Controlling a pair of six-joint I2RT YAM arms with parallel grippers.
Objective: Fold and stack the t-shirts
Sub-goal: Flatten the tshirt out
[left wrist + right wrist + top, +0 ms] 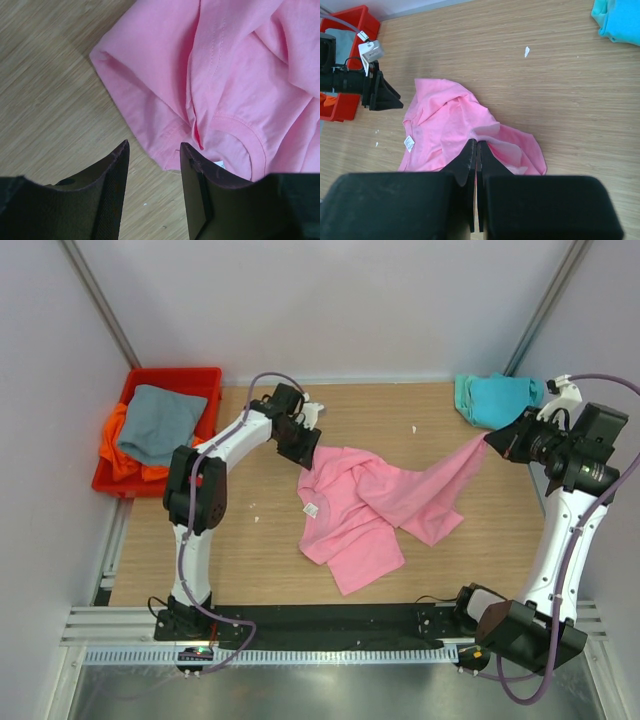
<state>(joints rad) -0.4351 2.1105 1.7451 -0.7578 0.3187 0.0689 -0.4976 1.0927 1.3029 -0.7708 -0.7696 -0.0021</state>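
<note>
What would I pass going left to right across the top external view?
Red bin holding the orange t-shirt and grey t-shirt → pink t-shirt → teal t-shirt.

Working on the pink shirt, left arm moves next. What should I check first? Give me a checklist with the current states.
1. Right gripper shut on the pink t-shirt edge: ok.
2. Left gripper open, holding nothing: ok.
3. Left gripper over the collar-side edge: ok.
4. Pink t-shirt spread flat: not ok, it is bunched and creased.
5. Teal t-shirt apart from the pink one: ok.
6. How many cloth layers the right gripper pinches: cannot tell.
</note>
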